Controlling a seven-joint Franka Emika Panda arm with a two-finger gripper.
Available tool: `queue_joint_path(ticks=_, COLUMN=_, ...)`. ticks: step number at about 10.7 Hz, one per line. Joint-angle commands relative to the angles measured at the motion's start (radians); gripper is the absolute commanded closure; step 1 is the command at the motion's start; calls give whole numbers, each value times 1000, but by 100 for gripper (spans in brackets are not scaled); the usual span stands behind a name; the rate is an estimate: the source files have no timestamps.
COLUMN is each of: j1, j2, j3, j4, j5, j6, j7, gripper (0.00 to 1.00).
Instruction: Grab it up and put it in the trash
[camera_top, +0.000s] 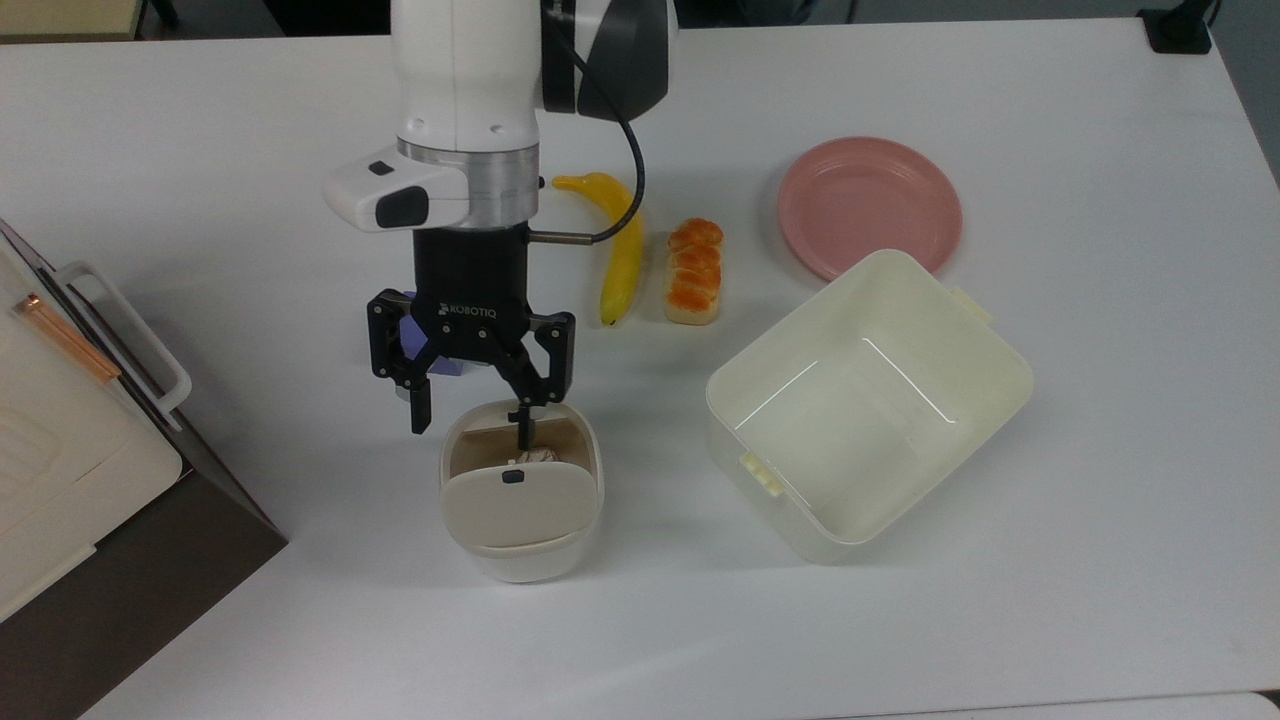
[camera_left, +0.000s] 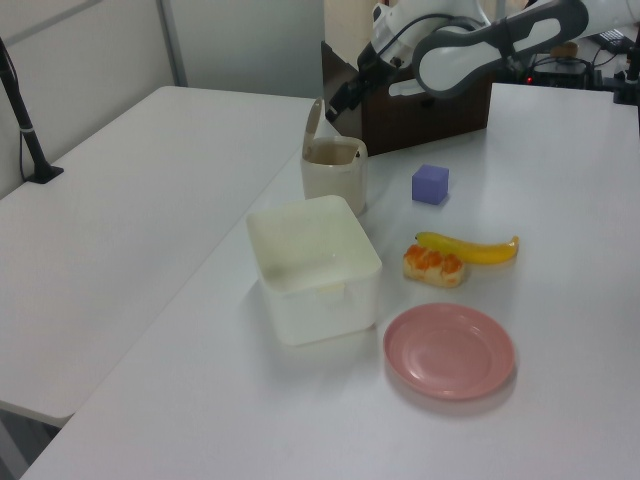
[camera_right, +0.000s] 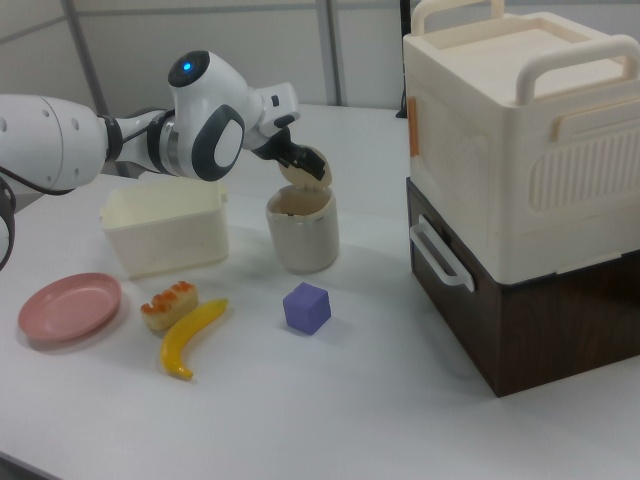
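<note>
The hand (camera_top: 470, 420) hangs just above the open mouth of the small beige bin (camera_top: 520, 530), its fingers spread wide and holding nothing. A crumpled whitish paper wad (camera_top: 537, 455) lies inside the bin, under the raised flap lid, so the step in hand looks like the release: the wad appears to be dropped in and the task close to done. The next move, by my judgement, calls for lifting the hand straight up, clear of the bin's rim and lid, without tipping it. Counting around the bin: one purple cube (camera_right: 306, 307) just beyond it under the hand, one banana (camera_top: 621, 250) and one glazed bread piece (camera_top: 694, 272) farther on the top view's right, one pink plate (camera_top: 869, 205) past those, one large cream tub (camera_top: 868, 405) near the bin on the top view's right, and one cream-and-brown cabinet (camera_right: 520, 180) on the desk (camera_top: 1000, 620) at the top view's left.
</note>
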Motion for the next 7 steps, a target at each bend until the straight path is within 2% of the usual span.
queue_joint_path(ticks=1, j1=26, j2=-18, j3=-12, j4=12, j5=-24, j6=-11, j7=79, gripper=0)
queue_joint_path(ticks=2, j1=26, j2=-70, j3=-12, j4=-23, j5=-24, j6=-119, j7=77, gripper=0)
queue_joint_path(ticks=4, j1=20, j2=-154, j3=-13, j4=-20, j5=-25, j6=-440, j7=68, gripper=0)
queue_joint_path(ticks=7, j1=16, j2=-277, j3=-15, j4=-20, j5=-30, j6=-843, j7=-31, gripper=0)
